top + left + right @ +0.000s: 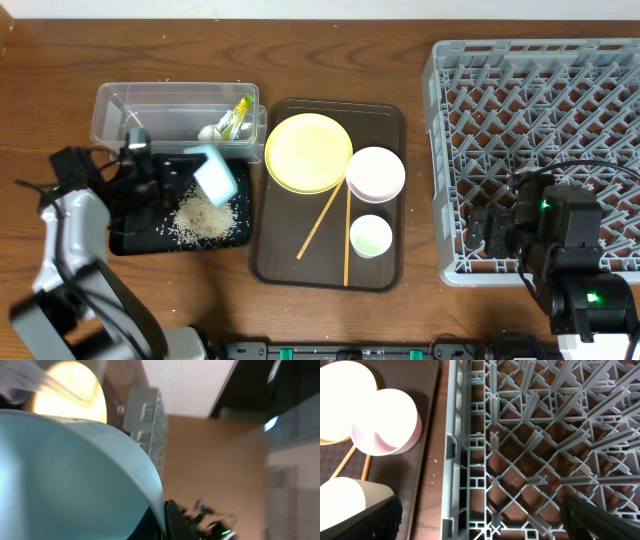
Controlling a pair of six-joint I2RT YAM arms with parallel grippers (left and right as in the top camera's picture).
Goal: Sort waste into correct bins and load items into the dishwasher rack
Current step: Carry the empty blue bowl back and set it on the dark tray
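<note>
While above black tray [128, 242], left gripper [193, 166] on bowl [216, 176].

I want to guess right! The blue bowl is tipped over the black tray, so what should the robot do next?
Probably carry the light blue bowl across to the brown tray: rice already lies on the black tray, and the bowl looks empty.

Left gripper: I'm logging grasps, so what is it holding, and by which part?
The left gripper holds the round light blue bowl by its rim.
</note>
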